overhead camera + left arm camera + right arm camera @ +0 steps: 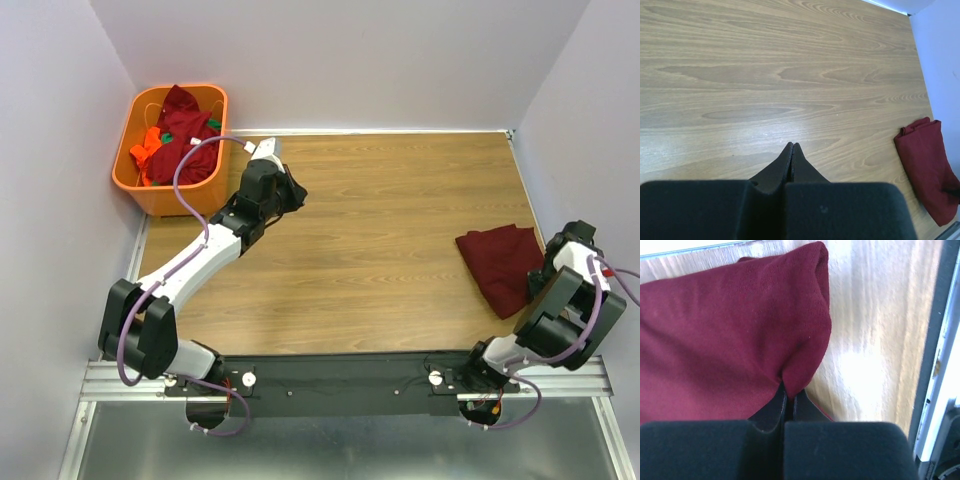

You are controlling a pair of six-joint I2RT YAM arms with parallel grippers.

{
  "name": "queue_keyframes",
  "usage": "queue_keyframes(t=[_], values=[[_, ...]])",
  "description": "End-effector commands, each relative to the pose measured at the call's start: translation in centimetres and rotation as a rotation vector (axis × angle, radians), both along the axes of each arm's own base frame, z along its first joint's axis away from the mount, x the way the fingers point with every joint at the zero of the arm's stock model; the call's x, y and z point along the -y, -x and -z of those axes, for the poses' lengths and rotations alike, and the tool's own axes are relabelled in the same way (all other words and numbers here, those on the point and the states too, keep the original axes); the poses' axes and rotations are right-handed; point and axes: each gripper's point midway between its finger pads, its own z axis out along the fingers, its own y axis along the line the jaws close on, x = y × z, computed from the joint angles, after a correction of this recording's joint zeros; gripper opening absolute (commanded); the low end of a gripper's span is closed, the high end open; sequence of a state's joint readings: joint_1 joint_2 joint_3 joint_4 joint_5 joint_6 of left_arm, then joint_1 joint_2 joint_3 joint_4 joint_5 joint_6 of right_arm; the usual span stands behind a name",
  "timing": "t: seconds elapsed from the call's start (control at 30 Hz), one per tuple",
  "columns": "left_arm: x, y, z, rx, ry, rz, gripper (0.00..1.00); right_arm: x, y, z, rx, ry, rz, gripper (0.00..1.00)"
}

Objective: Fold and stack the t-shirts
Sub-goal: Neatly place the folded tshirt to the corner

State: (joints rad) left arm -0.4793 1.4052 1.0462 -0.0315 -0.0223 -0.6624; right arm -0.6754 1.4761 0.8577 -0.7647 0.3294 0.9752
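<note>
A folded dark maroon t-shirt (503, 262) lies at the table's right edge; it also shows in the left wrist view (927, 167) and fills the right wrist view (730, 330). My right gripper (543, 272) (790, 391) is shut on the near right corner of this shirt, with cloth pinched between the fingertips. My left gripper (296, 190) (792, 145) is shut and empty, held above bare wood at the back left, near the basket. More maroon t-shirts (185, 135) and an orange one (148, 147) are heaped in the basket.
The orange plastic basket (128, 180) stands at the back left corner, on the wooden table (380, 220). Walls close in the left, back and right sides. A metal rail (350, 385) runs along the near edge, and also shows in the right wrist view (935, 390).
</note>
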Motion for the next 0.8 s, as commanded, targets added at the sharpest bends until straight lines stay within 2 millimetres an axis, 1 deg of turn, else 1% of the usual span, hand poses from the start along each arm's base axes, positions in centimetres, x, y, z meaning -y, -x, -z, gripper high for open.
queue_keyframes(t=[0.0, 0.23, 0.33, 0.37, 0.43, 0.47, 0.57, 0.67, 0.7, 0.77], values=[[0.2, 0.7, -1.1, 0.035, 0.014, 0.026, 0.0, -0.3, 2.1, -1.0, -0.048, 0.035, 0.015, 0.01], [0.1, 0.9, -1.8, 0.052, 0.014, 0.029, 0.0, -1.1, 2.8, -1.4, -0.037, 0.028, -0.01, 0.01], [0.1, 0.9, -2.0, 0.058, 0.016, 0.029, 0.0, -1.3, 2.7, -1.6, -0.034, 0.017, -0.043, 0.26], [0.1, 0.9, -2.0, 0.056, 0.016, 0.029, 0.0, -1.3, 2.5, -1.9, -0.027, 0.017, -0.052, 0.44], [0.1, 0.9, -2.3, 0.061, 0.02, 0.028, 0.0, -1.4, 2.5, -2.3, -0.019, 0.02, -0.064, 0.66], [0.0, 0.9, -2.2, 0.061, 0.018, 0.027, 0.0, -1.3, 2.3, -2.8, -0.002, 0.033, -0.07, 0.78], [0.0, 0.9, -2.1, 0.059, 0.017, 0.027, 0.0, -1.1, 1.3, -4.1, 0.048, 0.047, -0.112, 0.91], [0.0, 1.0, -2.0, 0.057, 0.018, 0.028, 0.0, -1.2, 0.2, -5.1, 0.099, 0.041, -0.159, 0.92], [0.0, 1.0, -2.0, 0.058, 0.018, 0.028, 0.0, -1.0, -0.4, -5.5, 0.133, 0.055, -0.176, 0.92], [0.0, 1.0, -1.9, 0.055, 0.022, 0.027, 0.0, -1.1, -1.1, -5.8, 0.163, 0.055, -0.205, 0.92]])
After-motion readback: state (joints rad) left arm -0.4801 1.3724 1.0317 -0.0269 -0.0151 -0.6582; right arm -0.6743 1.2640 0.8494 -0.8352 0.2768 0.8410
